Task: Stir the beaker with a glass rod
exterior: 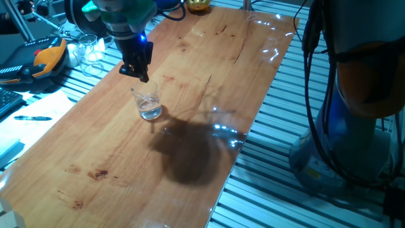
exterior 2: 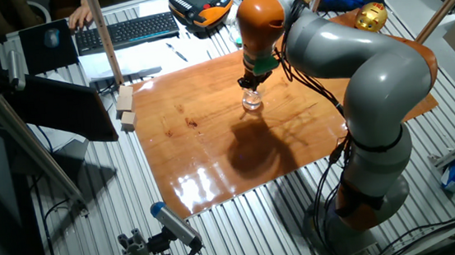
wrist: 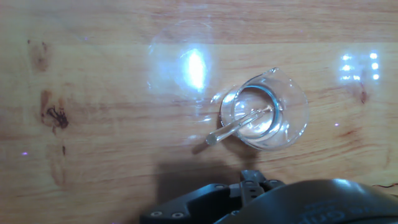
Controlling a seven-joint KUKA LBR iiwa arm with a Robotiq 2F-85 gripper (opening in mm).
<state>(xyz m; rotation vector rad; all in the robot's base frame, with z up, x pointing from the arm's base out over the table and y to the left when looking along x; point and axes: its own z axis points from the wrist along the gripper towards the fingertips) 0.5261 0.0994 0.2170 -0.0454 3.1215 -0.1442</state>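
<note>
In one fixed view we see, at the upper left of the frame, clear glass vessels [exterior: 88,50] clustered beside an orange-and-black handset [exterior: 44,58]. Just right of them the gripper [exterior: 140,75] hangs over the wooden table [exterior: 209,69]; its fingers look close together, but we cannot tell whether they hold anything. Directly below it, left of centre, stands the beaker [exterior: 149,105], upright on the wood with a little clear liquid.

In the hand view, the glass rod [wrist: 239,124] leans in the beaker [wrist: 266,109], right of centre, its outer end sticking out over the rim toward lower left.
</note>
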